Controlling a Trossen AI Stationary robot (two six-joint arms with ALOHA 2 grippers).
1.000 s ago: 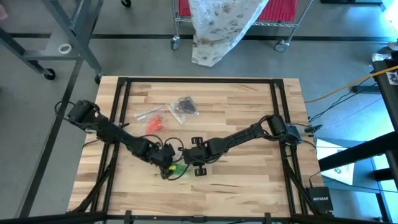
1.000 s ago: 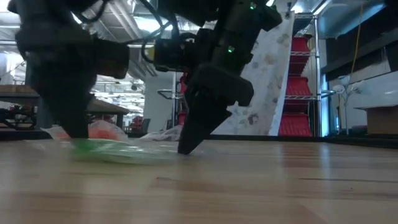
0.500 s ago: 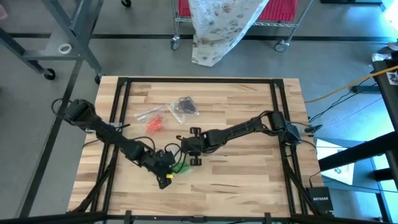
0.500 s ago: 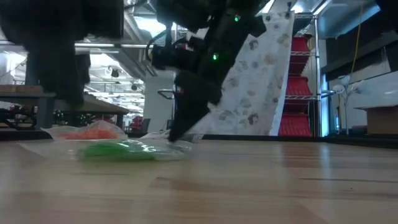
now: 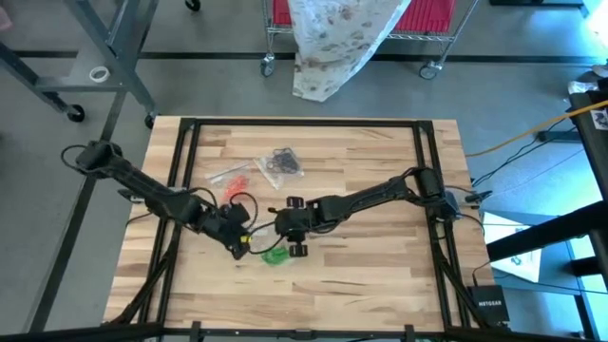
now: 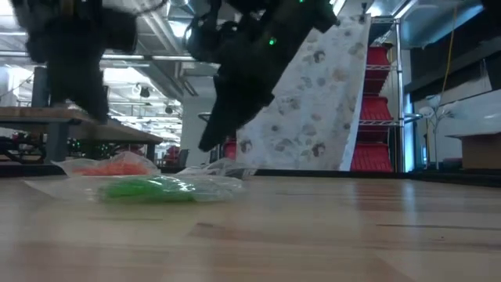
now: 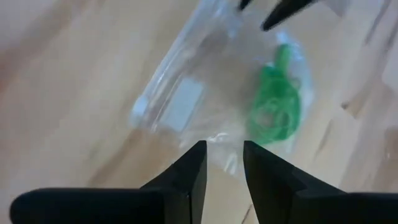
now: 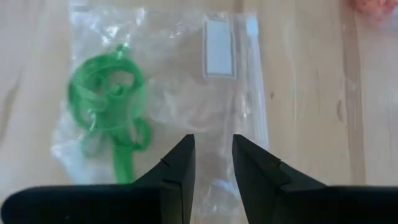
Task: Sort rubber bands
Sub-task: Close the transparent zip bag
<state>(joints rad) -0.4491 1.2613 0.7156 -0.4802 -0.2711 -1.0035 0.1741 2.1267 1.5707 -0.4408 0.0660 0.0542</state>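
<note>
Both arms are dark, jointed, and trailed by black cables. A green light glows at upper centre of the low view. The left gripper (image 7: 222,163) and right gripper (image 8: 213,155) have black tapered fingers.

Left tool (image 7: 221,163) parted, right tool (image 8: 211,157) parted, both empty

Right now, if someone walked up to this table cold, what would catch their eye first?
Probably the green rubber bands inside a clear plastic bag lying flat near the table's middle. The left gripper and right gripper both hover just above it, fingers slightly apart, holding nothing. Farther back lie the orange-red bands and black bands.
</note>
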